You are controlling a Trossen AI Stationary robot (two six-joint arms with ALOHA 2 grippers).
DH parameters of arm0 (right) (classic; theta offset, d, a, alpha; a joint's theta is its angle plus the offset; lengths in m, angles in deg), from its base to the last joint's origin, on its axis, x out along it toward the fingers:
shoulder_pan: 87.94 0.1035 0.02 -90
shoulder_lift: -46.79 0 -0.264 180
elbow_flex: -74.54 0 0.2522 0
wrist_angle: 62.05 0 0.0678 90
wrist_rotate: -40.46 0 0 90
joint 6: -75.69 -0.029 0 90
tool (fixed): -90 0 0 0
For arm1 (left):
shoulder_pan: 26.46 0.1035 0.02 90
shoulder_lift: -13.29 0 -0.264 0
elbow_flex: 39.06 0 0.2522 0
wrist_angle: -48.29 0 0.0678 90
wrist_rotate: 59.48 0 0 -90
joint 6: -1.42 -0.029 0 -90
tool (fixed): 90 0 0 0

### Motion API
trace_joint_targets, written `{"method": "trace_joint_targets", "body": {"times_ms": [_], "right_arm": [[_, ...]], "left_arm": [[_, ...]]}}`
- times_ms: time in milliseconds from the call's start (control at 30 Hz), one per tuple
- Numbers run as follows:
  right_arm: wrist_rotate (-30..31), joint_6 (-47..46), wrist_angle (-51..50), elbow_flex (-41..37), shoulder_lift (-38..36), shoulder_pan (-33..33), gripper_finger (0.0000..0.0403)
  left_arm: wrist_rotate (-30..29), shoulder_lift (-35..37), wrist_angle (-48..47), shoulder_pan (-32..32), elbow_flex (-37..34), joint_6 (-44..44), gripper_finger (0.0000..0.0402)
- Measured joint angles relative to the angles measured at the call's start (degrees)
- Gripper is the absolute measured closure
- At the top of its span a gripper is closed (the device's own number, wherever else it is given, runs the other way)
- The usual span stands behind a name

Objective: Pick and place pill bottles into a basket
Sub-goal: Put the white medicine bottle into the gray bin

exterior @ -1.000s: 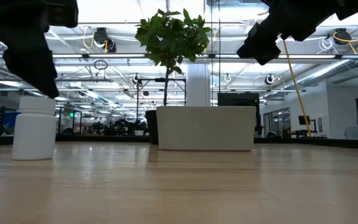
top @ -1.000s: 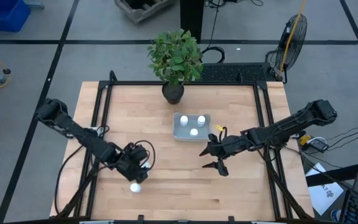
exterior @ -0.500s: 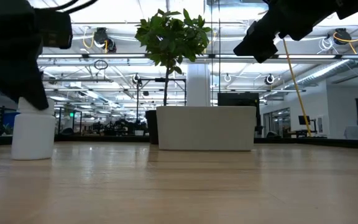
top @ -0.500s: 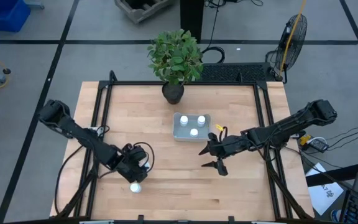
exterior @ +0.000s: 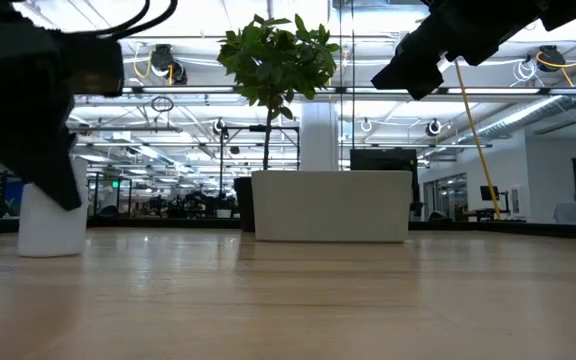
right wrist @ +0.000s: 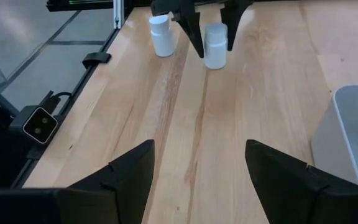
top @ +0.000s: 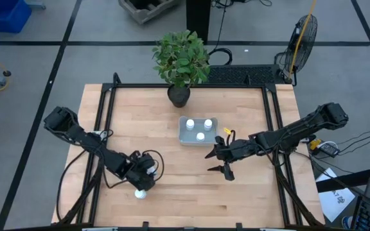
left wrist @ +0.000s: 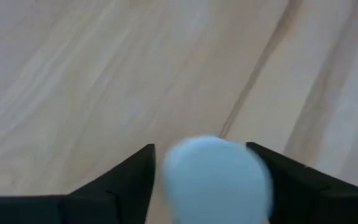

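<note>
Left claw (top: 144,181): spread wide, lowered astride one upright pill bottle (right wrist: 215,45) near the table's (top: 172,199) front-left.
Second bottle (top: 140,193): just beside it.
Basket (top: 186,138): mid-table, three bottles (top: 200,136) inside.
Right claw (top: 218,163): released, raised beside basket.
Writing: none legible.

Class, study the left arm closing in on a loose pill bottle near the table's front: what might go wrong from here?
1. The left pincer straddles one bottle, its fingers open on either side. An off-centre squeeze could tip it.
2. A second bottle stands close beside it; a finger might knock it over.
3. The basket already holds three bottles, so dropping another in might jostle them.
</note>
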Motion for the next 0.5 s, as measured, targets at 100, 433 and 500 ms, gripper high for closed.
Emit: {"method": "trace_joint_targets", "body": {"times_ms": [100,433,500], "right_arm": [[0.0,0.2,0.2,0.0,0.0,0.0,0.0161],[0.0,1.0,0.2,0.0,0.0,0.0,0.0161],[0.0,1.0,0.2,0.0,0.0,0.0,0.0161]], "left_arm": [[-1.4,0.4,3.3,0.4,0.0,-2.6,0.0194],[-3.0,0.4,8.5,3.6,0.1,-12.2,0.0220],[-3.2,0.4,11.1,4.9,0.1,-16.8,0.0218]]}}
